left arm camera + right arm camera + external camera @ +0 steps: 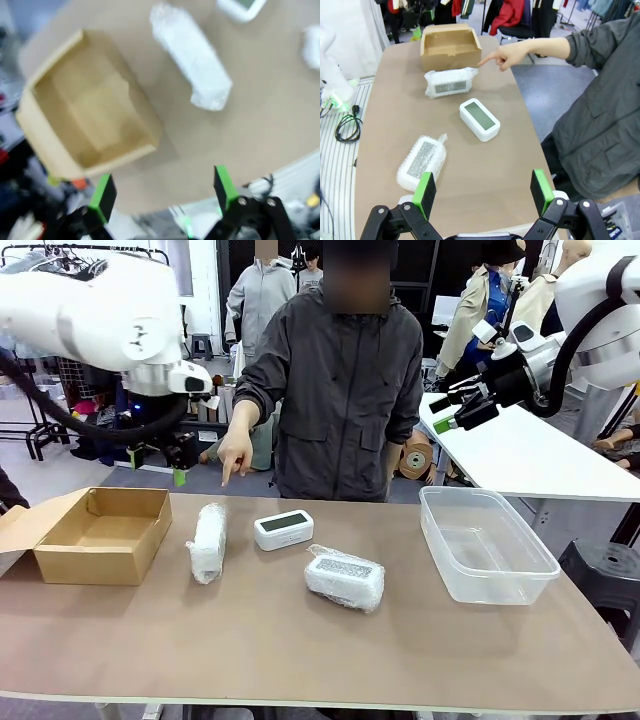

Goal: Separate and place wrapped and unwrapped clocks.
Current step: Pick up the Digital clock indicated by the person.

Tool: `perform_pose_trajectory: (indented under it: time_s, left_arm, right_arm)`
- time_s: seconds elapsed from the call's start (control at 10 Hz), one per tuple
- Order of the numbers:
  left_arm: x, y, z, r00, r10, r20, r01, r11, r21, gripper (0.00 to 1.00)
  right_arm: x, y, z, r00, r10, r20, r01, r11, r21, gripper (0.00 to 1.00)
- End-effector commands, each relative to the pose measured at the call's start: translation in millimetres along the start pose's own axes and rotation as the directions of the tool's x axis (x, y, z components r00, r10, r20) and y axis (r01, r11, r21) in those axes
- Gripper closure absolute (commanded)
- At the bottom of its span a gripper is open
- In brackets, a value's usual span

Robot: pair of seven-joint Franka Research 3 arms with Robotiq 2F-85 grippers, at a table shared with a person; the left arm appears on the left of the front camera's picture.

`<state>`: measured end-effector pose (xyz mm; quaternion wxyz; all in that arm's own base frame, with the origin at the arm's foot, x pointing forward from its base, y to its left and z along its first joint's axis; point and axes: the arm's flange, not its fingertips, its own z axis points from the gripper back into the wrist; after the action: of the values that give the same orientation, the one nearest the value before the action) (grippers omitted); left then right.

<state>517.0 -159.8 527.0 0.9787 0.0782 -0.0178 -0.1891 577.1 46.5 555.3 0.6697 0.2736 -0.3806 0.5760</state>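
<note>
1. L gripper: fingers spread, above cardboard box.
2. R gripper: fingers spread, raised.
3. Bare clock mid-table; wrapped clock at its 9 o'clock, 2nd wrapped clock at 5.

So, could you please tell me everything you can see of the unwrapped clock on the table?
The unwrapped clock is a small white rectangular case with rounded corners, plastic by its look, with a grey-green screen on which no digits can be read. It lies bare on the brown table, screen up and slightly askew, between the left wrapped clock and the right wrapped clock, touching neither. Nothing holds it.
</note>
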Motion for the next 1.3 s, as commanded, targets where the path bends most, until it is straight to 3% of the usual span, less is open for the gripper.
perform_pose_trajectory:
  time_s: [0.0,0.3,0.4,0.5,0.6,0.8,0.9,1.0,1.2]
  left_arm:
    - [31.1,-24.4,3.3,0.989,0.112,-0.094,-0.121,0.988,-0.092,0.00]
    - [52.5,-34.7,-11.4,0.985,0.170,0.039,-0.161,0.972,-0.174,0.00]
    - [53.5,-38.2,-15.4,0.988,0.129,0.082,-0.113,0.977,-0.180,0.00]
    - [46.5,-37.1,-14.5,0.987,-0.039,0.154,0.067,0.981,-0.182,0.00]
    - [59.3,-40.6,-11.5,0.987,0.160,0.020,-0.154,0.974,-0.167,0.00]
    - [59.3,-40.6,-11.5,0.987,0.160,0.020,-0.154,0.974,-0.167,0.00]
    - [62.8,-41.4,-12.0,0.992,0.108,0.068,-0.095,0.981,-0.171,0.00]
    - [60.6,-49.5,-11.2,0.976,0.207,0.070,-0.195,0.971,-0.140,0.00]
    - [74.7,-53.4,-39.1,0.986,0.164,0.025,-0.160,0.979,-0.130,0.00]
  right_arm:
    - [1.5,0.3,1.3,1.000,0.003,0.001,-0.003,1.000,-0.004,0.00]
    - [1.5,0.3,1.3,1.000,0.003,0.001,-0.003,1.000,-0.004,0.00]
    - [1.5,0.3,1.3,1.000,0.003,0.001,-0.003,1.000,-0.004,0.00]
    - [1.5,0.3,1.3,1.000,0.003,0.001,-0.003,1.000,-0.004,0.00]
    - [1.5,0.3,1.3,1.000,0.003,0.001,-0.003,1.000,-0.004,0.00]
    - [1.5,0.3,1.3,1.000,0.003,0.001,-0.003,1.000,-0.004,0.00]
    - [1.5,0.3,1.3,1.000,0.003,0.001,-0.003,1.000,-0.004,0.00]
    - [1.5,0.3,1.3,1.000,0.003,0.001,-0.003,1.000,-0.004,0.00]
    - [1.5,0.3,1.3,1.000,0.003,0.001,-0.003,1.000,-0.004,0.00]
